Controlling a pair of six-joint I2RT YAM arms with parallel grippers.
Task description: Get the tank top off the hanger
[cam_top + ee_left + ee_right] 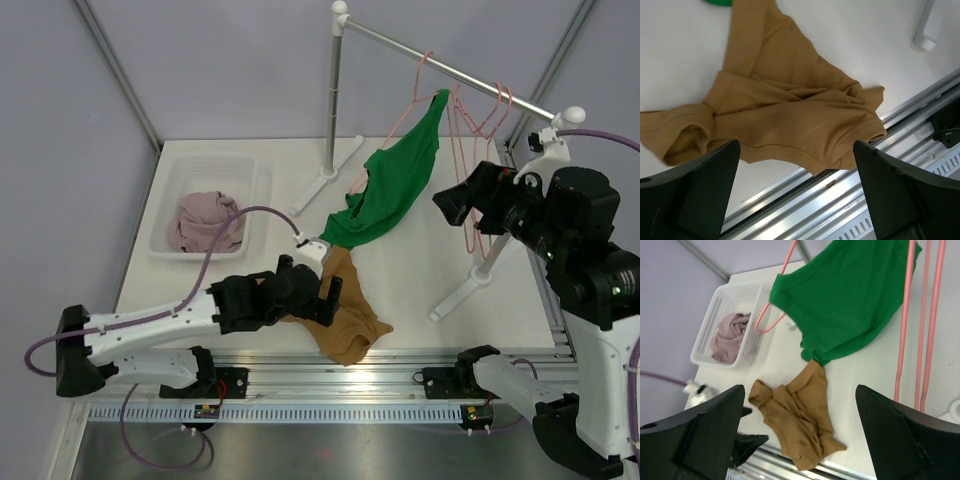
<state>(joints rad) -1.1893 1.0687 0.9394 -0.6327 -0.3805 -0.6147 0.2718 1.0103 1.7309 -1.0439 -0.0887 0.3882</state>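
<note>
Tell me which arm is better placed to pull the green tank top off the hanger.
Probably right: the right gripper, open, is raised beside the pink hangers, facing the green tank top; the left gripper hangs low over the brown garment.

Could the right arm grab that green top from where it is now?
Probably yes. The right gripper is open and faces the green tank top, with nothing between them; the empty pink hangers hang just beside its path.
</note>
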